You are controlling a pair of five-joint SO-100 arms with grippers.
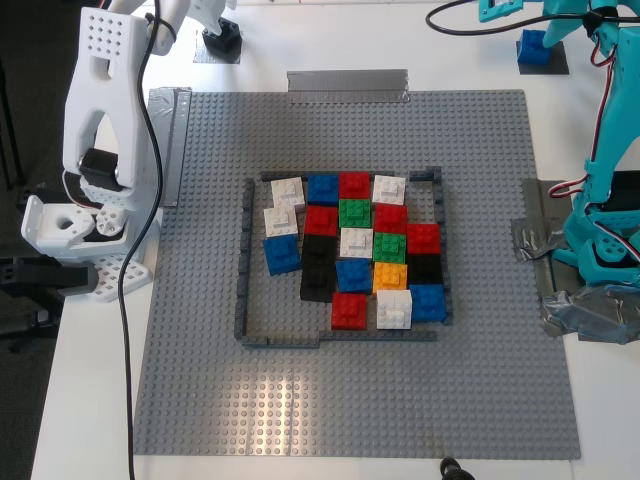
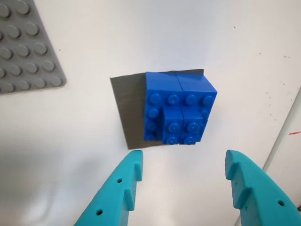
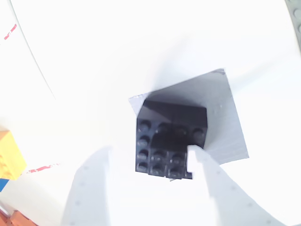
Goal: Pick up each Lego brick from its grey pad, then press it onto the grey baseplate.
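Exterior view, baseplate: the grey baseplate (image 1: 200, 380) fills the middle of the frame; a low dark-grey frame (image 1: 243, 260) on it encloses a packed cluster of coloured bricks (image 1: 352, 250), presumably so that they go down as one tidy block.
Exterior view, blue brick: a blue brick (image 1: 532, 48) sits on a grey pad (image 1: 556, 66) in the upper right of the frame, off the plate, where the turquoise arm (image 1: 605, 190) can reach it.
Exterior view, white arm: the white arm (image 1: 105, 130) stands at the left edge; its gripper end shows at the top near a dark pad (image 1: 216, 52).
First wrist view: my first gripper (image 2: 184, 165) hangs over the blue brick (image 2: 178, 110) on its pad (image 2: 127, 108), turquoise jaws spread wide and clear of the brick, likely lined up to straddle it.
Second wrist view: my second gripper (image 3: 150, 157), white and overexposed, has its jaws apart above a black brick (image 3: 167, 141) on its grey pad (image 3: 221, 117); one tip overlaps the brick's edge in the picture, but whether it touches I cannot tell.
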